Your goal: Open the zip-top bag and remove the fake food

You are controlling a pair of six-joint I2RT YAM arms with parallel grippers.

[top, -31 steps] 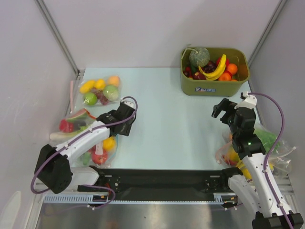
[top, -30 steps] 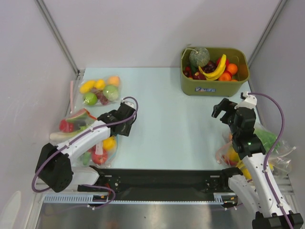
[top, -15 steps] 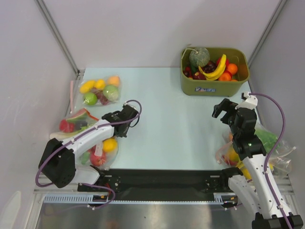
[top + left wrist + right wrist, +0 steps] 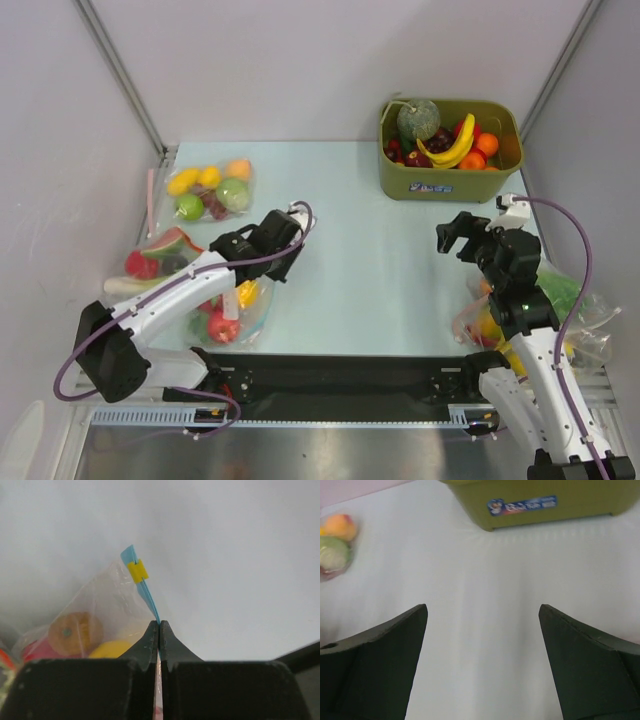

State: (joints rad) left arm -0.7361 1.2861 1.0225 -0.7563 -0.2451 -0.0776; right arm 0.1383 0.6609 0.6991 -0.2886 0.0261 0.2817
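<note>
We see the left fingers (image 4: 159, 630) pressed tight together on the mouth edge of the zip-top bag (image 4: 102, 602). The blue zip strip (image 4: 146, 591) rises from between their tips to a small yellow slider (image 4: 137, 571) near the bag's corner. In the top view the left fingers (image 4: 284, 258) sit over the near-left part of the desk (image 4: 370, 260). The zip-top bag (image 4: 238, 312) trails from them toward the front edge, beside the left arm. The fake food (image 4: 222, 326) is inside the bag, and from the wrist we make out an orange round piece (image 4: 75, 632), a yellow one and some red through the clear plastic. The right fingers (image 4: 482, 609) are spread wide with nothing between them but bare desk. They hover on the right side of the desk (image 4: 452, 232), short of the olive-green bin (image 4: 450, 182) that stands at the far right with a melon, a banana and other fruit in it. Another filled bag (image 4: 208, 190) lies at the far left, and more bags (image 4: 560, 310) lie at the right edge by the right arm.
</note>
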